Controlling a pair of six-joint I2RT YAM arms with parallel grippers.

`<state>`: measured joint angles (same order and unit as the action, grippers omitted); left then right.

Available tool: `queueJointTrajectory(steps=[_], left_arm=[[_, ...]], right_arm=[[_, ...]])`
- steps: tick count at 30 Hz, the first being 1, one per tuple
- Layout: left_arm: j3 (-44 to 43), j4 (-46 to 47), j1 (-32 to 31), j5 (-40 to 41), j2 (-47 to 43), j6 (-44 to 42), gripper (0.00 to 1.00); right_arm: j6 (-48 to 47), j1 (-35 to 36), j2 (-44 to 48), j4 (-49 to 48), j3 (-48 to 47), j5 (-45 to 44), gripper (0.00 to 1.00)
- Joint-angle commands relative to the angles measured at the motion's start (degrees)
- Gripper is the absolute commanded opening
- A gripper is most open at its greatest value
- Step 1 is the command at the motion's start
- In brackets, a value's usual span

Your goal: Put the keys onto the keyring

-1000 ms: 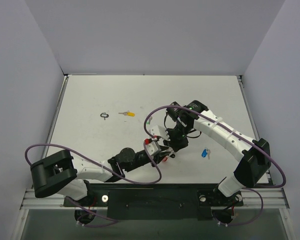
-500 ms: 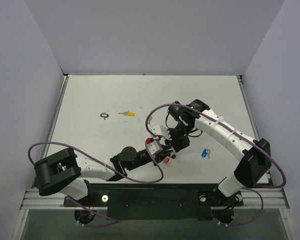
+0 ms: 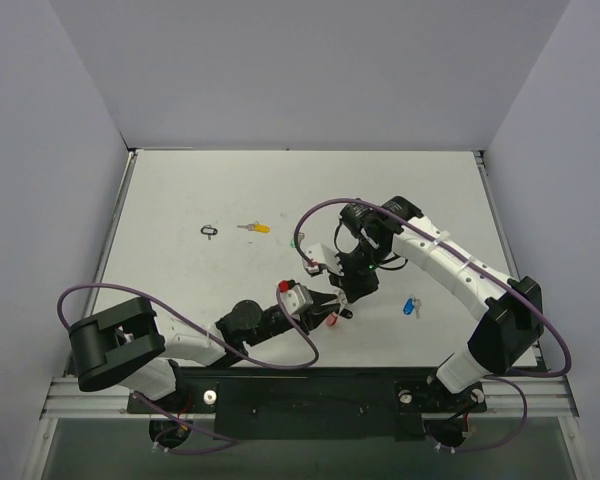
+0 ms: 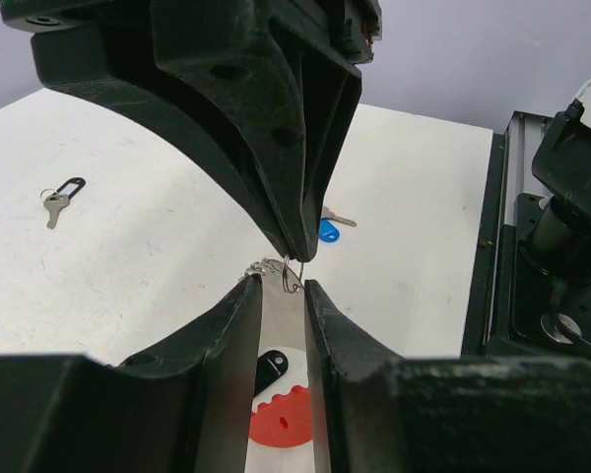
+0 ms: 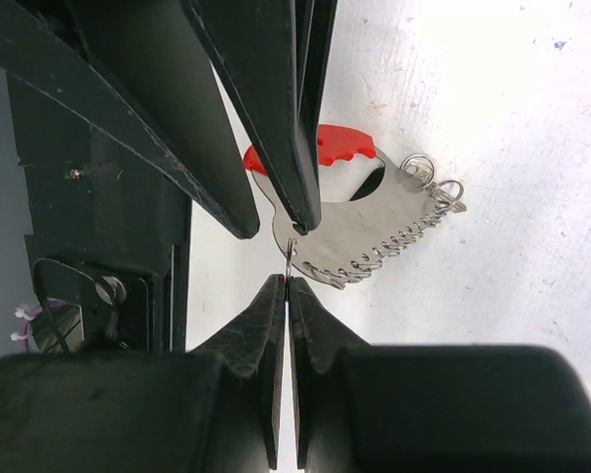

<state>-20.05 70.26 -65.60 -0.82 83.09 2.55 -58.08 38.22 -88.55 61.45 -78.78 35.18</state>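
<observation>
Carrying surface: everything is being borne by the white counter [image 3: 180, 190].
Left arm [image 3: 195, 345]: is being stretched low across the counter toward its middle.
Right arm [image 3: 450, 265]: is being bent in from the right, with its wrist being pointed down at the left arm's tip.
Left tool [image 4: 284, 291]: is being held part open near the flat silver plate of the keyring [image 5: 360, 232].
Right tool [image 5: 287, 284]: its fingers are being pressed together on a thin wire loop [image 5: 291, 253] at the plate's edge.
Keyring: is being held by the right tool near the counter's centre front, with a beaded chain [image 5: 394, 254] along one edge and a red tag [image 4: 281, 429] at the other end.
Keys: a blue-tagged key [image 3: 411, 306] is lying near the tools, to their right. A yellow-tagged key [image 3: 255, 227] and a black-tagged key [image 3: 210, 231] are lying near each other, well apart to the left.
</observation>
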Motion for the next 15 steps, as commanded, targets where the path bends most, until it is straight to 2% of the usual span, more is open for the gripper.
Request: queueJointTrajectory(steps=[1, 15], left_arm=[[-0.16, 4.98, 0.39, -1.55, -1.35, 1.5, 0.34], [-3.41, 1.99, 0.74, -2.96, 0.76, 0.62, 0.33]], right_arm=[[-0.01, -0.42, 1.37, 1.83, -0.76, 3.31, 0.0], [-0.54, -0.51, 1.63, 1.83, -0.49, 4.2, 0.0]])
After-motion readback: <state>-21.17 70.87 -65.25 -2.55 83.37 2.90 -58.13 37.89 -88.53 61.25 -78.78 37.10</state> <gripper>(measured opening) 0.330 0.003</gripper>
